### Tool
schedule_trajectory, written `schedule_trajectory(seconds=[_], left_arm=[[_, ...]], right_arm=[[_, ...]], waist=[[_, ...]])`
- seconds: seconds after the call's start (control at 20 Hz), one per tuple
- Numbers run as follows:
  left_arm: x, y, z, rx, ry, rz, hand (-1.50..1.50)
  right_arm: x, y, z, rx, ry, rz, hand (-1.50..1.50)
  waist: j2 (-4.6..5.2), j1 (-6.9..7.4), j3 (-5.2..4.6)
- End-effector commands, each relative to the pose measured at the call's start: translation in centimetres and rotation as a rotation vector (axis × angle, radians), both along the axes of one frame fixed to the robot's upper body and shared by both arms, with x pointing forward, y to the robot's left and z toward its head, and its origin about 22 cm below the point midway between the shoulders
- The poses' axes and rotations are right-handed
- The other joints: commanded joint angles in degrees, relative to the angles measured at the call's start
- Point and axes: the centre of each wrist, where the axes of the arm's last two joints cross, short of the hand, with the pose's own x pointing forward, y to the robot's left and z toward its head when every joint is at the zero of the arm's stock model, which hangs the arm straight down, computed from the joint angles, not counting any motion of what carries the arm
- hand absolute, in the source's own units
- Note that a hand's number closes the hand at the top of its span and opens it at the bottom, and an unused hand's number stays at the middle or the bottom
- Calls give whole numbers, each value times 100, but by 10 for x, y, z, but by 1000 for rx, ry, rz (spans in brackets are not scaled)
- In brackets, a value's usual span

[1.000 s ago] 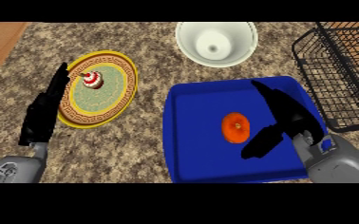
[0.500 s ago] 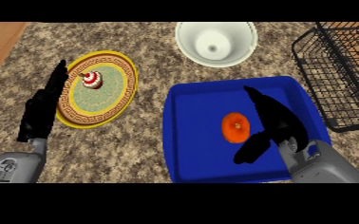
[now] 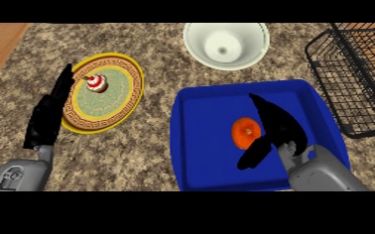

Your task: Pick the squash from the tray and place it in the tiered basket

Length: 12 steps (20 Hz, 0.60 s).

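An orange squash (image 3: 244, 132) lies in the middle of the blue tray (image 3: 201, 158). My right hand (image 3: 277, 125) hovers over the tray right beside the squash, on its right. Its fingers stretch up and away, and the thumb hangs down below the squash; the hand is open and holds nothing. The black wire tiered basket (image 3: 344, 79) stands at the right edge, right of the tray. My left hand (image 3: 47, 116) rests open at the left, fingers up, beside the yellow plate.
A yellow patterned plate (image 3: 121, 104) at the left carries a small red and white cupcake (image 3: 96, 83). A white bowl (image 3: 225, 44) stands behind the tray. The counter top is speckled stone, with a wooden strip at the far left corner.
My right hand has slid left across the tray and now sits right against the squash. The left hand has shifted slightly.
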Motion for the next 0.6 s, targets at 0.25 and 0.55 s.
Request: schedule_trajectory(seconds=[0.25, 0.55], left_arm=[[-2, -12, 2, -15, 7, -16, 0], [-14, 3, 17, 5, 21, 2, 0]], right_arm=[[19, 19, -25, -37, 96, -80, -150], [6, 3, -31, -24, 133, -62, -150]], waist=[[9, 20, 2], [-8, 8, 4]])
